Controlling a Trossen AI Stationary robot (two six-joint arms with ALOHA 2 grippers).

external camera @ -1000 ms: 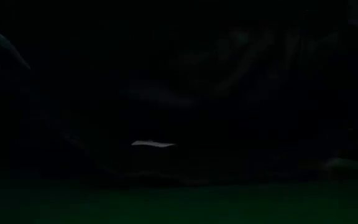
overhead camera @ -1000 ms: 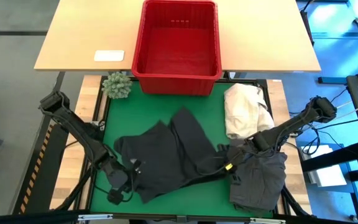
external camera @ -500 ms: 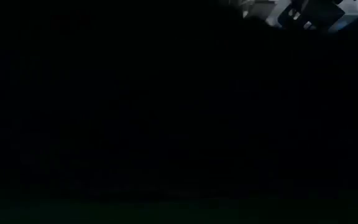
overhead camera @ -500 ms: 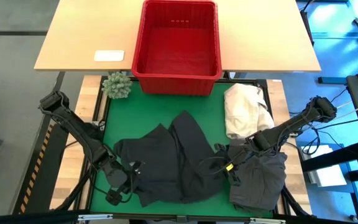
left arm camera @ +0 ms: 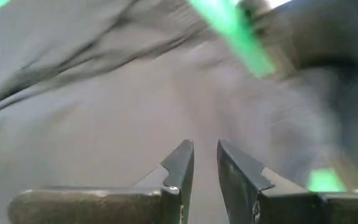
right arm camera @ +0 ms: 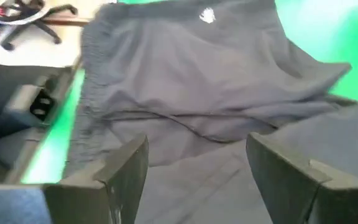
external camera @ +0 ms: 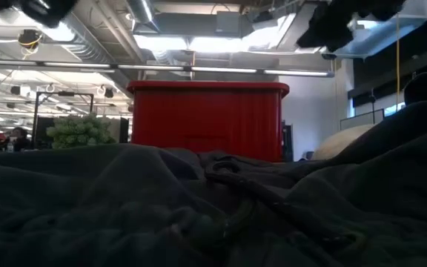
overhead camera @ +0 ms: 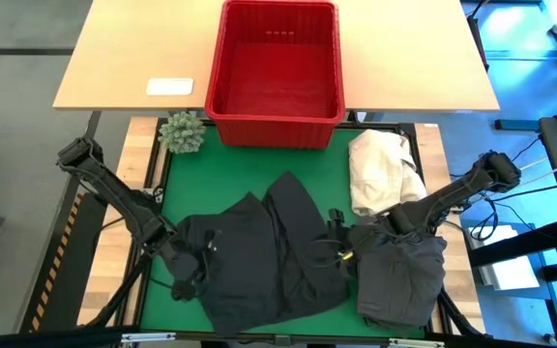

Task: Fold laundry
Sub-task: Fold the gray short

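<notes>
A dark garment (overhead camera: 264,256) lies spread and creased on the green mat (overhead camera: 317,164) in the middle; it fills the foreground of the low view (external camera: 199,208). My left gripper (overhead camera: 195,273) stands over its left edge, the fingers nearly together with a narrow gap (left arm camera: 205,158). My right gripper (overhead camera: 341,246) is open over the garment's right side, its fingers wide apart (right arm camera: 197,155) with cloth (right arm camera: 197,74) beneath them. A dark grey folded heap (overhead camera: 402,275) rests on the mat at the near right. My left gripper slants down at the garment's left edge (overhead camera: 190,253). Whether its fingers have cloth between them or only hang above it, I cannot tell; the left wrist view shows smooth cloth (left arm camera: 135,93) beyond the tips.
A red basket (overhead camera: 277,68) stands at the mat's far edge on the wooden table. A small green plant (overhead camera: 182,132) is at the far left corner. A cream-white cloth heap (overhead camera: 380,169) lies at the far right.
My right gripper has opened and let go of the garment, rolling as it did. The cloth that blocked the low view has dropped and now lies flatter, reaching farther toward the near edge. My left gripper has moved up and toward the far right, over the garment's left edge.
</notes>
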